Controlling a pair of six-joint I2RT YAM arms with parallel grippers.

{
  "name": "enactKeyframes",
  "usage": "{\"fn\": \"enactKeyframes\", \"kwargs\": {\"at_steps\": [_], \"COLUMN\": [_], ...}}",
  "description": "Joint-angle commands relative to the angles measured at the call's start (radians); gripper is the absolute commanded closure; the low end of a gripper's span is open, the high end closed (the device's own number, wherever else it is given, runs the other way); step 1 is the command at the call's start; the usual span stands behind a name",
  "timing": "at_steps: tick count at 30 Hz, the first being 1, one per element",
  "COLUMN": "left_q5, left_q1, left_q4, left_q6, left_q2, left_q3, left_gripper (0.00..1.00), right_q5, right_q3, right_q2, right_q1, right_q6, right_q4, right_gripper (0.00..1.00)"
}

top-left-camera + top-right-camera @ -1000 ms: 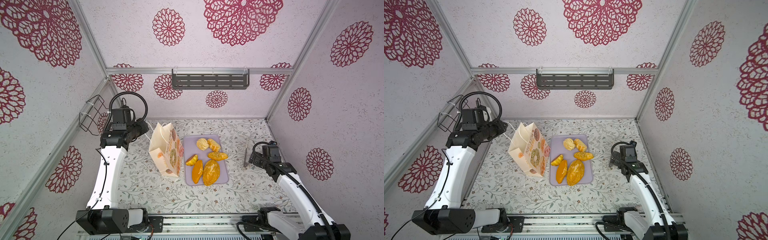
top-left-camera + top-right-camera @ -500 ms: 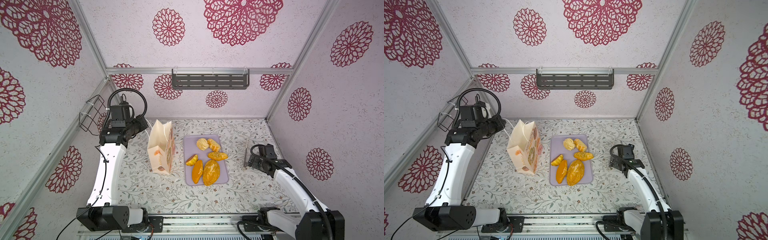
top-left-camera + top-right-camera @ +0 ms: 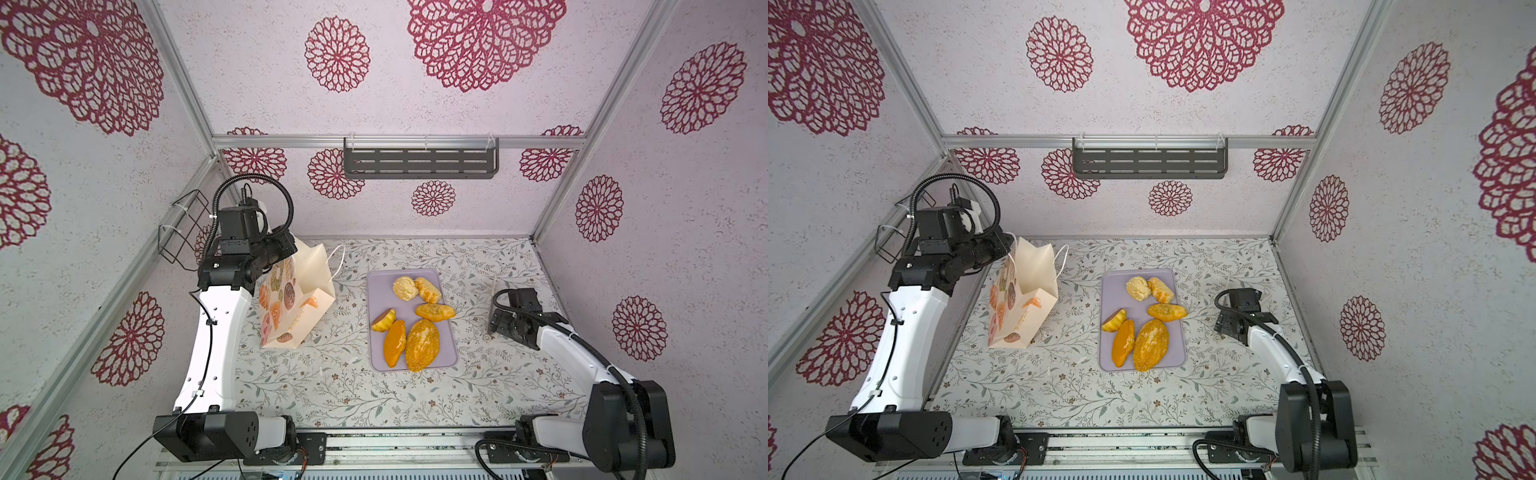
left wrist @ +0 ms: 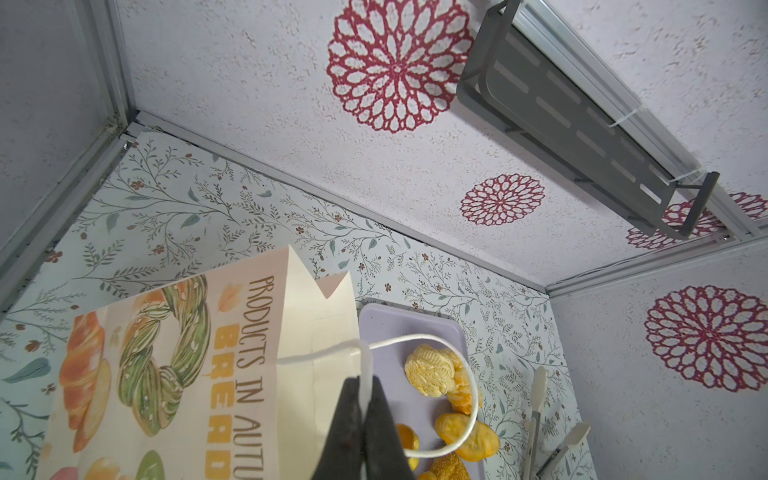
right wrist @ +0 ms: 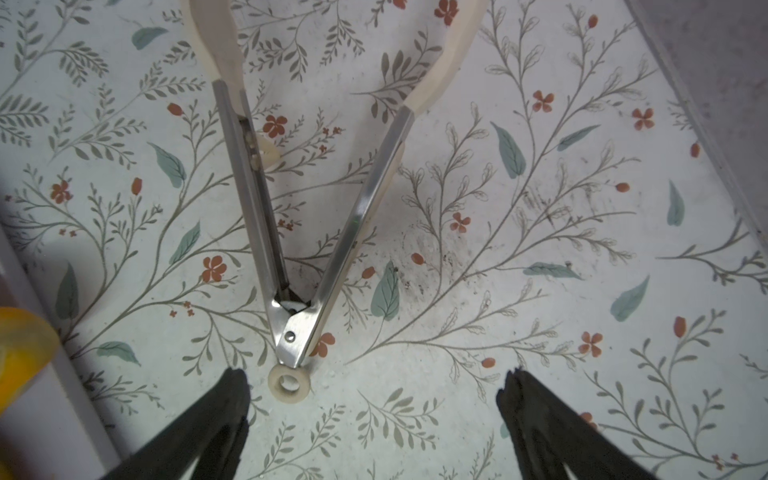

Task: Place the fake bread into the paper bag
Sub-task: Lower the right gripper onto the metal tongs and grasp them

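My left arm arches high, left of the tray (image 3: pixel 380 291), and my left gripper (image 4: pixel 365 386) is clenched on the paper bag's (image 3: pixel 299 316) cord handle (image 4: pixel 415 338). My right gripper (image 5: pixel 374 376), spread wide, hovers low over tongs (image 5: pixel 299 316) right of the tray. The fake bread (image 3: pixel 422 345) lies on the tray, on the flowered table (image 3: pixel 332 386).

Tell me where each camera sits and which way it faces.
Both top views: high in front, looking down on paper bag, tray and fake bread; left arm, right arm show.
Left wrist: on the left arm, facing the bag and tray; left gripper shows, shut on the cord handle.
Right wrist: on the right arm, facing down at tongs; open right gripper shows.
Shared: top and left wrist see bread.
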Motion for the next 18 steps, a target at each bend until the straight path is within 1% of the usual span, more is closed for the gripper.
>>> {"fn": "enactKeyframes", "kwargs": {"at_steps": [1, 7, 10, 15, 18], "left_q5": [0.053, 0.081, 0.107, 0.11, 0.109], "left_q1": [0.006, 0.004, -0.002, -0.013, -0.015], "left_q4": [0.053, 0.07, 0.09, 0.101, 0.102], "left_q6": [-0.006, -0.021, -0.035, -0.035, -0.035], "left_q2": [0.003, -0.011, -0.022, -0.042, -0.054], "left_q3": [-0.022, -0.055, -0.07, -0.08, -0.083], "left_gripper": [1.0, 1.0, 1.0, 1.0, 1.0], "right_q5": [0.002, 0.017, 0.017, 0.022, 0.053], "right_q3": [0.038, 0.092, 0.121, 0.195, 0.224], "right_q2": [0.05, 0.16, 0.202, 0.297, 0.338], "right_q1": [-0.004, -0.004, -0.004, -0.003, -0.004], "right_q6": [0.024, 0.023, 0.033, 0.05, 0.069], "right_q4": [0.05, 0.09, 0.111, 0.094, 0.07], "right_gripper": [0.01, 0.01, 0.03, 0.06, 0.07]}}
